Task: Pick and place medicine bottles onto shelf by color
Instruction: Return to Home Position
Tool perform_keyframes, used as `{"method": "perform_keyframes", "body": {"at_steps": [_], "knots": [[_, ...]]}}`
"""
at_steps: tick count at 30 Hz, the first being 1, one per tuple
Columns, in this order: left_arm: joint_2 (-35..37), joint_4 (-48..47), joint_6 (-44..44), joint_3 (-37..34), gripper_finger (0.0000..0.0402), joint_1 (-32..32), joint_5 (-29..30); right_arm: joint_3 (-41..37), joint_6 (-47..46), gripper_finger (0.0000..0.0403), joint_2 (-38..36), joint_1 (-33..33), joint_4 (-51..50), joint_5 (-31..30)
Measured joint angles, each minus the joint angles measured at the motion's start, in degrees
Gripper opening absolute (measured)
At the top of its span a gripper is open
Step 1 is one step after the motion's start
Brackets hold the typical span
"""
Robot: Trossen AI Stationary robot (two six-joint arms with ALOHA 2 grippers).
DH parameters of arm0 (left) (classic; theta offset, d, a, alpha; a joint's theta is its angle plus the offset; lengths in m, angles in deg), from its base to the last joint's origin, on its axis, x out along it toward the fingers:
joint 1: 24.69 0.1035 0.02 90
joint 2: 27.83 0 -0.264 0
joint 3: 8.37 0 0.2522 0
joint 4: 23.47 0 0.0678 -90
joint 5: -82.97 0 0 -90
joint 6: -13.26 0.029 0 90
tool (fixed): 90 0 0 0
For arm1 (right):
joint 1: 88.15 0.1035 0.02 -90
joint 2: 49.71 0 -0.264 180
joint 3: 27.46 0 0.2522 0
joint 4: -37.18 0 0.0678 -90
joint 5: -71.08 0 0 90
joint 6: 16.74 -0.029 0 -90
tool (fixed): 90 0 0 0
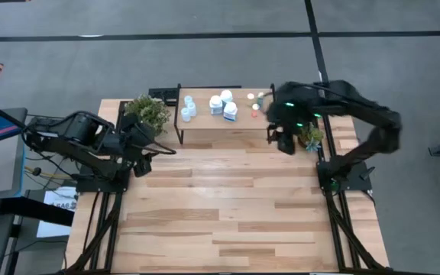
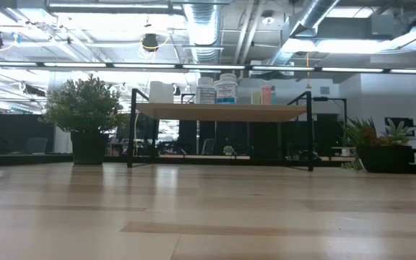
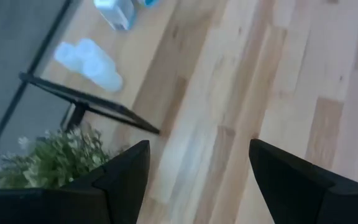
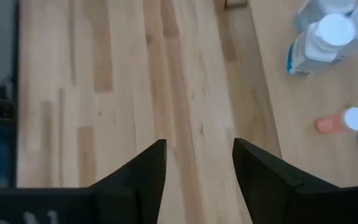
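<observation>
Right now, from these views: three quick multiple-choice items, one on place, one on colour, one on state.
1. Where on the shelf do the chunky white bottles stand?
A. at the end by the left arm
B. in the middle
C. at the end by the right arm

2. What colour are the bottles at the shelf end by the left arm?
A. pale blue
B. red
C. black

3. The right tool is:
A. shut on a bottle
B. shut, empty
C. open, empty

Answers:
1 B: the high view shows them between the pale-blue bottles and the tiny bottles.
2 A: the cluster at that end is translucent pale blue.
3 C: the right wrist view shows its fingers apart, with only bare tabletop between them.
</observation>
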Motion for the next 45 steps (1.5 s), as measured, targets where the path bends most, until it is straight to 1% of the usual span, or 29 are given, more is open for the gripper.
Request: {"method": "perform_keyframes", "body": {"at_steps": [3, 7, 9, 12, 14, 16, 22, 24, 26, 28, 31, 33, 35, 37, 41, 45], "knots": [[-0.02, 2.69, 2.67, 0.0, 0.0261, -0.14, 3.22, -9.3, -3.57, 0.0192, -9.16, 2.65, 6.36, -2.53], [-0.09, 6.97, 9.12, -1.38, 0.0261, 0.0, 9.91, -22.69, -9.98, 0.0179, -20.65, 6.55, 15.26, -6.12], [0.84, 8.44, 10.0, -3.36, 0.0261, 0.46, 10.13, -29.27, -13.25, 0.0174, -26.04, 8.4, 20.32, -7.29], [4.48, 11.64, 8.75, -8.13, 0.0261, 1.15, 8.89, -38.06, -17.78, 0.0167, -33.48, 10.88, 27.93, -7.64], [7.32, 15.68, 8.26, -12.49, 0.0261, 1.15, 8.61, -42.56, -19.76, 0.0164, -37.22, 12.16, 32.69, -7.84], [10.34, 21.96, 9.25, -17.61, 0.0261, 1.49, 8.56, -46.15, -20.12, 0.0161, -40.32, 13.32, 36.27, -8.85], [19.17, 45.91, 16.07, -33.94, 0.0261, 5.66, 7.54, -54.32, -16.9, 0.0151, -47.34, 16.06, 42.73, -16.49], [21.23, 51.72, 17.42, -38.51, 0.0261, 8.0, 7.59, -56.36, -16.87, 0.0147, -49.61, 16.42, 45.39, -17.88], [23.0, 55.86, 18.22, -42.0, 0.0261, 10.38, 7.6, -58.14, -16.87, 0.0144, -52.0, 16.52, 46.77, -18.03], [24.46, 57.36, 18.56, -44.57, 0.0261, 12.51, 7.42, -59.66, -16.83, 0.014, -53.91, 16.4, 49.66, -18.09], [27.01, 57.79, 18.52, -47.69, 0.0261, 15.63, 5.69, -61.54, -16.72, 0.0136, -56.43, 16.4, 50.7, -18.21], [29.21, 57.98, 17.85, -49.67, 0.0261, 17.49, 3.3, -62.75, -16.69, 0.0133, -57.83, 16.4, 51.68, -18.26], [31.73, 59.07, 17.42, -51.74, 0.0261, 18.77, -0.33, -64.37, -16.64, 0.0131, -59.2, 16.38, 52.16, -18.27], [34.16, 59.32, 17.0, -53.12, 0.0261, 19.42, -2.88, -65.78, -16.67, 0.0129, -60.55, 16.38, 52.54, -18.48], [38.94, 60.76, 16.54, -56.47, 0.0261, 19.66, -3.42, -69.33, -15.88, 0.0126, -63.25, 16.38, 52.82, -19.48], [43.59, 65.95, 15.99, -60.29, 0.0261, 19.64, -5.62, -73.22, -15.7, 0.0122, -66.48, 16.38, 55.03, -19.67]]}}
